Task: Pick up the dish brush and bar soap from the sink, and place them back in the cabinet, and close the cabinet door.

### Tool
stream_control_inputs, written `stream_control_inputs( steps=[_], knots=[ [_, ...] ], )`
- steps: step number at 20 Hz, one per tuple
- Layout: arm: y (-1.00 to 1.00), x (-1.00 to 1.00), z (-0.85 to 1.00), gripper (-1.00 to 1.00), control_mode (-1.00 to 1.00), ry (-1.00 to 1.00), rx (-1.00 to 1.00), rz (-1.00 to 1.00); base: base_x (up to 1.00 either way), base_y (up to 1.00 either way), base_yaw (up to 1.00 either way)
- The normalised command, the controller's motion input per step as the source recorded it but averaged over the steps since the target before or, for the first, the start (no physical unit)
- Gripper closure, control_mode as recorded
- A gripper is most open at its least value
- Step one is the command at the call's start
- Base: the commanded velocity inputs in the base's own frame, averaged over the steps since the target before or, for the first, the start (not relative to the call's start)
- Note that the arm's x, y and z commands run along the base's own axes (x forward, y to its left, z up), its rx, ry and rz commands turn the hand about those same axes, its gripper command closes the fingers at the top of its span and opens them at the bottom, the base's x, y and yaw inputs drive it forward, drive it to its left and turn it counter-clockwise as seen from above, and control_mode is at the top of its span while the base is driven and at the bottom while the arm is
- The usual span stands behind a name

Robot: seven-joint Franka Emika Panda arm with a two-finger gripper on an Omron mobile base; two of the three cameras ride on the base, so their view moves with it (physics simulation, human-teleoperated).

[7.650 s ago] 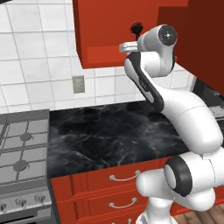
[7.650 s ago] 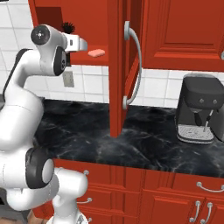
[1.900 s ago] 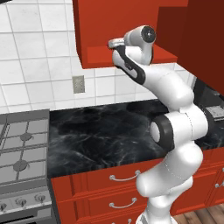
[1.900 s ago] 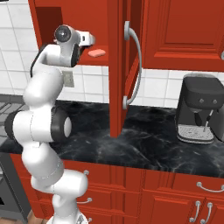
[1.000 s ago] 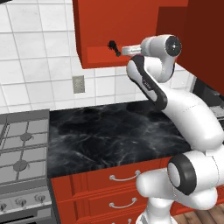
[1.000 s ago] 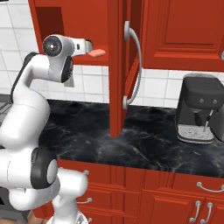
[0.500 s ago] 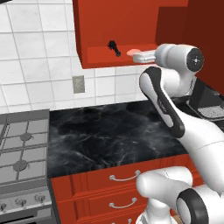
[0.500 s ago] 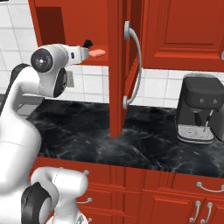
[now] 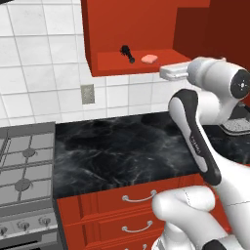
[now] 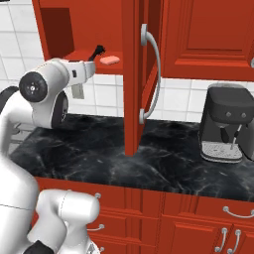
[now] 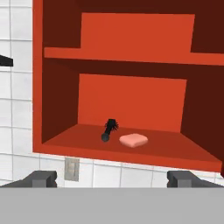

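The two-finger pincer [image 11: 111, 179] hangs wide open, empty. Ahead of it, the small black dish brush [image 11: 109, 130] and salmon-pink bar soap [image 11: 133, 140] lie inside the glossy red cabinet [image 11: 61, 52]; its red raised-panel door [image 10: 133, 74] stands off to its right, edge-on.

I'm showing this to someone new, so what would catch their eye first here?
Probably the open red cabinet, with the black dish brush and pink bar soap lying side by side on its bottom shelf. Next, the cabinet door standing wide open over the dark marble counter.

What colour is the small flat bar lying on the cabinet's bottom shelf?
Salmon pink; the small flat bar shows best in the hand view.
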Motion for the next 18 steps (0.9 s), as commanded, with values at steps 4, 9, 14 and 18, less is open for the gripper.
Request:
stream_control_inputs(
  steps=[4,9,14,18],
  knots=[
    [-0.14,-0.68,0.04,-1.00,-1.00,-0.06,0.00,0.00,0.00,0.00,0.00],
    [-0.17,-0.62,0.00,-1.00,-1.00,-0.03,0.00,0.00,0.00,0.00,0.00],
    [-0.20,-0.54,0.00,-1.00,-1.00,-0.03,0.00,0.00,0.00,0.00,0.00],
    [-0.22,-0.49,0.04,-1.00,-1.00,-0.02,0.00,0.00,0.00,0.00,0.00]
  ],
)
